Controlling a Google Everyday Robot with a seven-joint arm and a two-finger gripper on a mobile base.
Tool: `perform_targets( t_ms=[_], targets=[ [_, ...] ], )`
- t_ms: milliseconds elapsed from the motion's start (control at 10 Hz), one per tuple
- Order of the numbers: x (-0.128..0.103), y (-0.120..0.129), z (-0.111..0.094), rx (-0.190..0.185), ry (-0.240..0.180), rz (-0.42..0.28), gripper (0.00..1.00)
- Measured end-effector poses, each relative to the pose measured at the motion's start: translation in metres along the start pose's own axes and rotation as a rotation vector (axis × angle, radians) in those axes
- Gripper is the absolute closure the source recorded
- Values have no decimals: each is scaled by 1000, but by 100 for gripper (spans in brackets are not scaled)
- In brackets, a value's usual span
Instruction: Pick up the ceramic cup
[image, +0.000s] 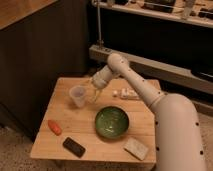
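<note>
The ceramic cup (77, 95) is a small pale whitish cup with a wider rim. It stands upright on the wooden table (60, 137), left of centre. My gripper (93, 94) hangs from the white arm just to the right of the cup, close beside it, a little above the tabletop. The round green bowl (111, 122) sits in front of the gripper, right of the cup.
An orange carrot-like object (54, 127) lies at the front left. A black phone (73, 147) lies at the front edge. A pale sponge (136, 148) lies at the front right. A white flat item (127, 94) lies at the back right. Dark cabinets stand behind.
</note>
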Motion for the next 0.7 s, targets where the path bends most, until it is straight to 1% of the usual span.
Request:
perform_targets(
  t_ms=[200,300,400,600,700],
  targets=[
    [-8,-1,10,-64,-1,-58,28],
    [-9,-1,14,-79,0,-72,28],
    [-12,1,19,-118,-1,-117,28],
    [-16,3,25,-158,-4,-176,28],
    [-16,4,28,-161,-8,-184,28]
  ],
)
